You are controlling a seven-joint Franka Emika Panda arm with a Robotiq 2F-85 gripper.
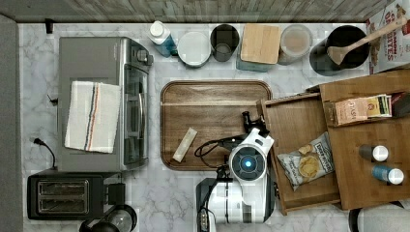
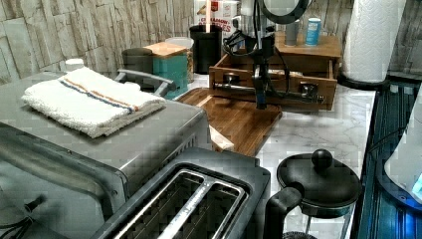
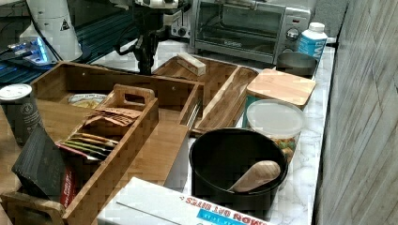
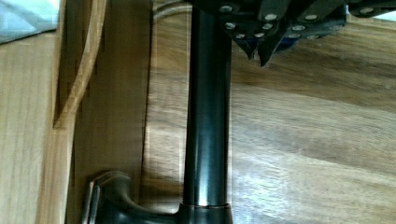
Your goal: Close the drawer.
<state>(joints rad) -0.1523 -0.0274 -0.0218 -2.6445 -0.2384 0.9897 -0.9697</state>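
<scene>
The drawer (image 1: 295,123) of light brown wood stands pulled out from under the cabinet top (image 1: 367,140), toward the top view's left. Its front edge overlaps the dark serving tray (image 1: 212,104). A chip bag (image 1: 307,166) lies inside it. The drawer front (image 2: 286,97) carries a dark bar handle (image 4: 208,121). My gripper (image 1: 250,121) hangs just outside that front, over the tray's edge. In the wrist view my gripper (image 4: 259,51) is shut, with the tips together beside the bar and nothing between them. In the left view my gripper (image 2: 260,102) points down in front of the handle.
A pale stick (image 1: 184,144) lies on the tray. A toaster oven (image 1: 104,104) with a towel (image 1: 92,116) and a toaster (image 1: 65,195) stand at the top view's left. Jars and a black pot (image 1: 338,48) line the back wall. A wooden caddy (image 3: 112,136) sits on the cabinet top.
</scene>
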